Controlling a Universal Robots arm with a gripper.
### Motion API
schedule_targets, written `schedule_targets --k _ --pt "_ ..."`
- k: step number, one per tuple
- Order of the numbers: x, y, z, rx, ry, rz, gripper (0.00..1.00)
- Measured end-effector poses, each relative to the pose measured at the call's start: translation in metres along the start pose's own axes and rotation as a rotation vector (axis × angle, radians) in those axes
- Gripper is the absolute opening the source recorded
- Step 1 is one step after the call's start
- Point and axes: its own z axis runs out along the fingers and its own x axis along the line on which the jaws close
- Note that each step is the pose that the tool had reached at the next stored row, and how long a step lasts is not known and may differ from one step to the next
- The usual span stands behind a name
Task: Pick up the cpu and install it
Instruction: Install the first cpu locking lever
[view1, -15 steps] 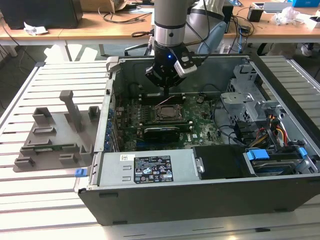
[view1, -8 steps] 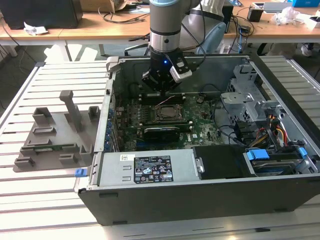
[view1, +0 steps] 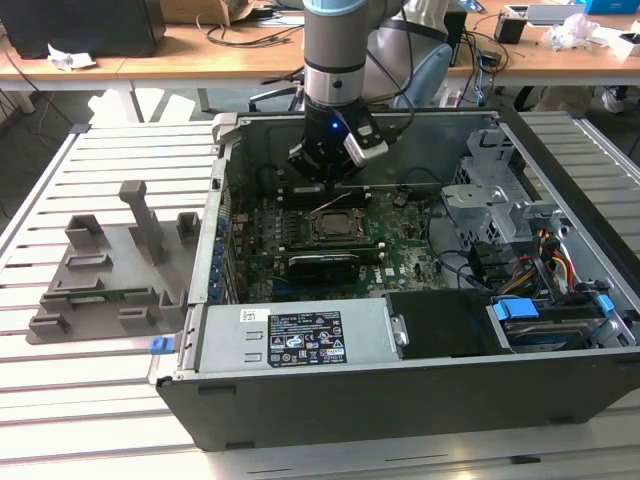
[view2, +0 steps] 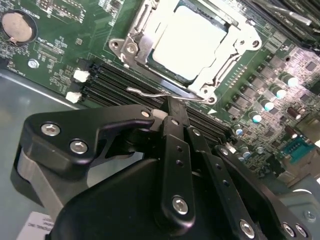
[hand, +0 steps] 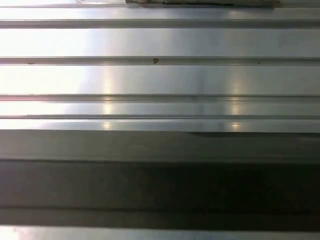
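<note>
The cpu (view2: 192, 42) sits seated in the motherboard socket frame (view2: 134, 47) inside the open computer case (view1: 400, 380), while the gripper (view2: 167, 112) hangs just beside it, fingers closed together, holding nothing.

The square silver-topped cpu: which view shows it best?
The second wrist view: the square silver-topped cpu sits large in its metal socket frame. The exterior view shows it small, below the gripper.

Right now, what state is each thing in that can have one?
cpu: seated in its socket, silver top up.
socket frame: down around the cpu.
retention lever: unlatched, lying free beside the socket.
pincer: shut, holding nothing, beside the lever.
computer case: side panel off, interior exposed.
</note>
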Motion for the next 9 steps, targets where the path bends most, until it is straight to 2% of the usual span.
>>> schedule_targets --k 6,9 --pt "-0.0069 -0.0001 0.0027 0.0 0.0001 0.0 0.11" --pt "-0.0091 0.0002 0.007 0.0 0.0001 0.0 0.11"
